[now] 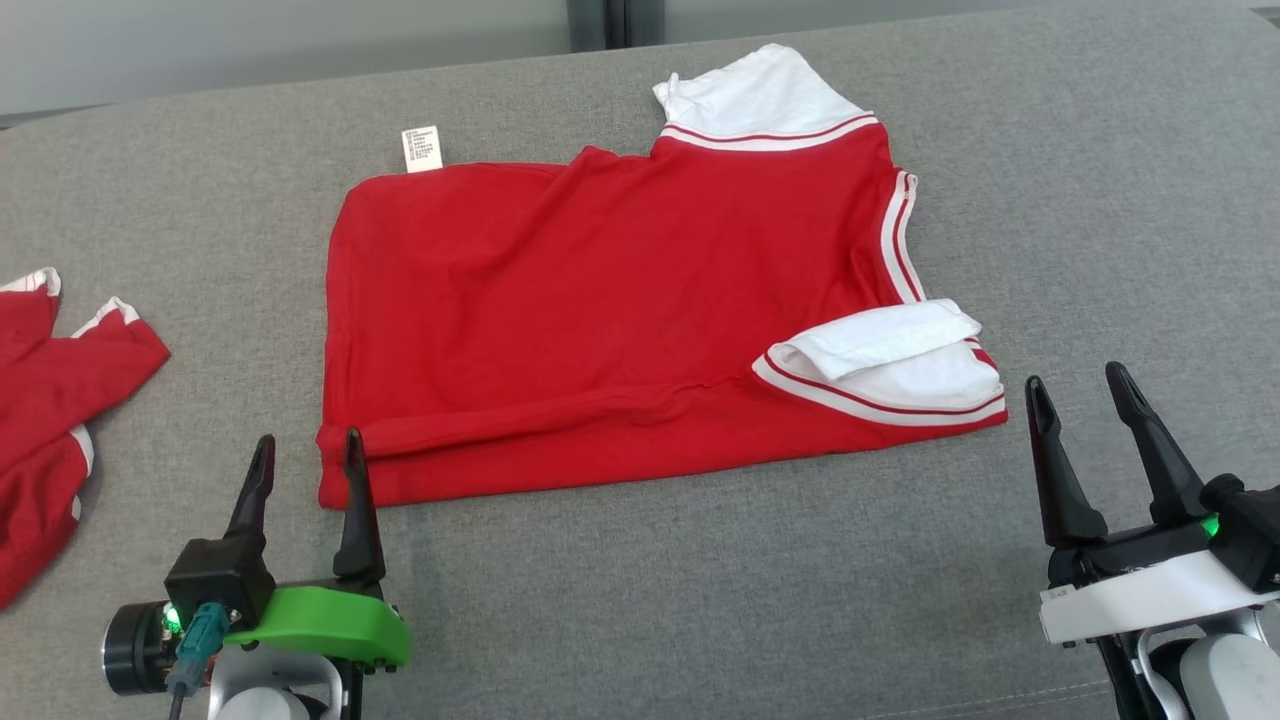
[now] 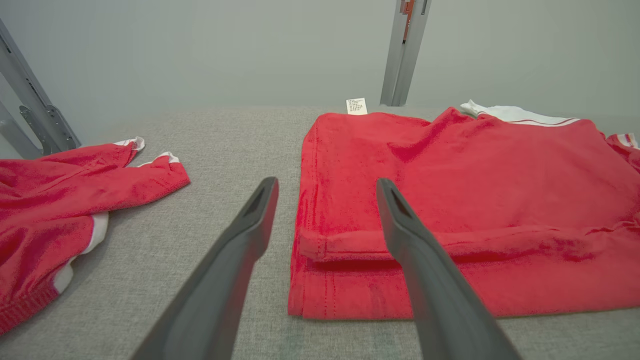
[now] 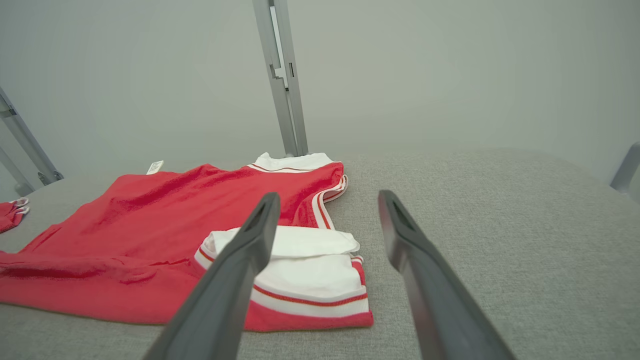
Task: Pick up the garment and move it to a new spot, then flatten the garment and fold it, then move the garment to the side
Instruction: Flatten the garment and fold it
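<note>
Garment (image 1: 600,320), second garment (image 1: 50,420) on grey upholstery (image 1: 1100,200)

Matt red cloth garment (image 1: 600,330) lies on rough grey woven fabric surface (image 1: 1100,200).

Soft, even, bright light; faint shadows; wrist views slightly grainy.

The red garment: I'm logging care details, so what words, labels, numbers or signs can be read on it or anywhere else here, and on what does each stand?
White tag sticking out from the far edge of the red garment: several printed lines, too small and blurred to read in any view.
No brand, number or sign can be made out on the garment's cloth or on the other red garment.
</note>
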Robot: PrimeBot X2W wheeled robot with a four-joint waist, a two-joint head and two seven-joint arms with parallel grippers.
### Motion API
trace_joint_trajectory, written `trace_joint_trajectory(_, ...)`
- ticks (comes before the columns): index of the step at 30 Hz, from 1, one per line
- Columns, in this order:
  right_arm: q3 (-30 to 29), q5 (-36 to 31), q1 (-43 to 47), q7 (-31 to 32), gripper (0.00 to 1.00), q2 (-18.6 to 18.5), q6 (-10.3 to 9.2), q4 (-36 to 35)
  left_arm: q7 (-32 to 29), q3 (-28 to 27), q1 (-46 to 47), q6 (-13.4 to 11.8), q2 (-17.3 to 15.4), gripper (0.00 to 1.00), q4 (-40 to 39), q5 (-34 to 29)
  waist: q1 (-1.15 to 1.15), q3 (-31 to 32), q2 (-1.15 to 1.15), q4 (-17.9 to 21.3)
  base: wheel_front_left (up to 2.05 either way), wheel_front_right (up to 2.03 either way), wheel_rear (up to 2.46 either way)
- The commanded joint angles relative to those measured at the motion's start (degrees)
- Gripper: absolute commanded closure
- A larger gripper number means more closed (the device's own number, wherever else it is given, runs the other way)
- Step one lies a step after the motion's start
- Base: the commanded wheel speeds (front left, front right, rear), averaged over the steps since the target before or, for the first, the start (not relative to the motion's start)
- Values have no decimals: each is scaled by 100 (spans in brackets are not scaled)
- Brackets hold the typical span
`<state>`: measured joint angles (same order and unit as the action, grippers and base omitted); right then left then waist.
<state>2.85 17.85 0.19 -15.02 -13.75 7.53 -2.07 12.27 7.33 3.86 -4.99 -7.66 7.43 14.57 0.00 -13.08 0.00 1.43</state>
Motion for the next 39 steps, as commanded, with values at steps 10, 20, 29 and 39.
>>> trace_joint_trajectory(10, 123, 405, -577, -17, 0, -209, -8, 1287, -457, 57, 488, 352, 44, 0, 1159, 455, 0, -458, 0, -106, 0, 0, 0)
trace_joint_trajectory(20, 918, 994, -1671, -7, 57, -326, -8, 2660, -1080, 77, 1145, 813, 195, 94, 1997, 1098, 0, -870, 0, -218, 0, 0, 0)
trace_joint_trajectory(29, 1150, 1426, -1835, -7, 100, -568, -9, 2744, -1136, 184, 1040, 827, 112, 100, 1600, 1102, 0, -812, 0, -303, 0, 0, 0)
trace_joint_trajectory(39, 509, 1353, -593, -10, 100, -584, -10, 1850, -1338, 189, 273, 517, -182, 100, 593, 948, 0, -330, 0, -323, 0, 0, 0)
